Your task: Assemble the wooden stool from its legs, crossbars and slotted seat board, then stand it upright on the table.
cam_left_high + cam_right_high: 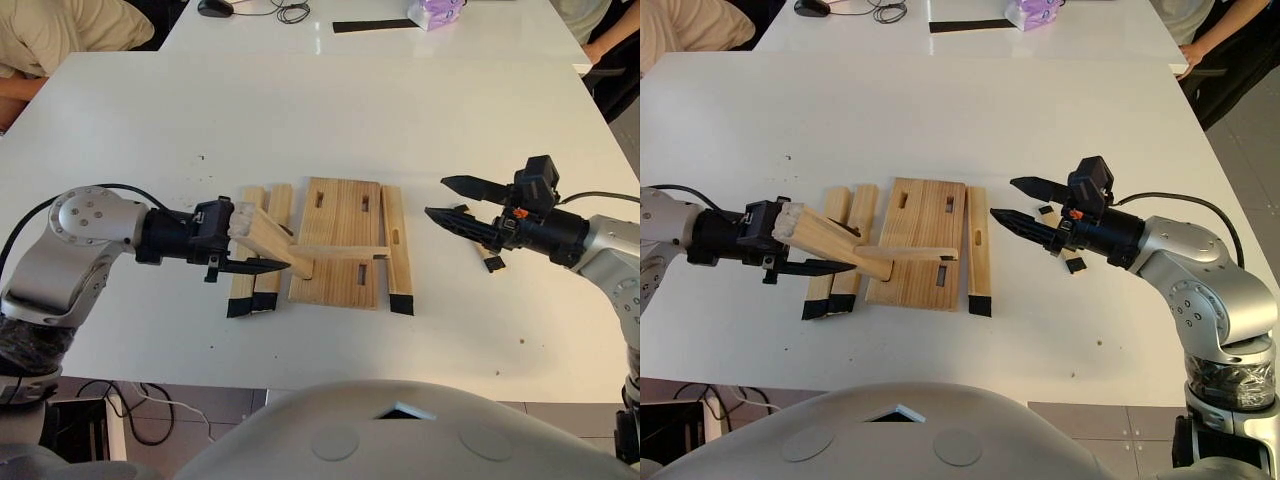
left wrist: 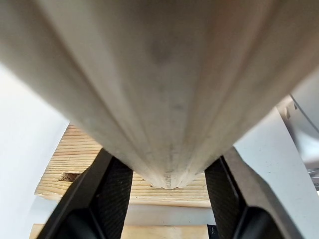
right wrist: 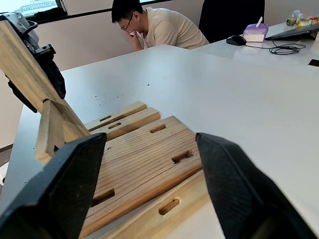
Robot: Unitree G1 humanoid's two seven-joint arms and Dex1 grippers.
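Note:
The slotted seat board lies flat at the table's middle. Two legs with black tips lie side by side along its left edge, and another leg lies along its right edge. My left gripper is shut on a further leg, standing in the board's front left slot. A thin crossbar runs from that leg across the board. My right gripper hovers open to the right of the board, above a short wooden piece. In the right wrist view its fingers frame the board.
White table has free room behind and on both sides of the parts. A second table at the back carries a mouse, cables and a tissue box. People sit at the far left and right corners.

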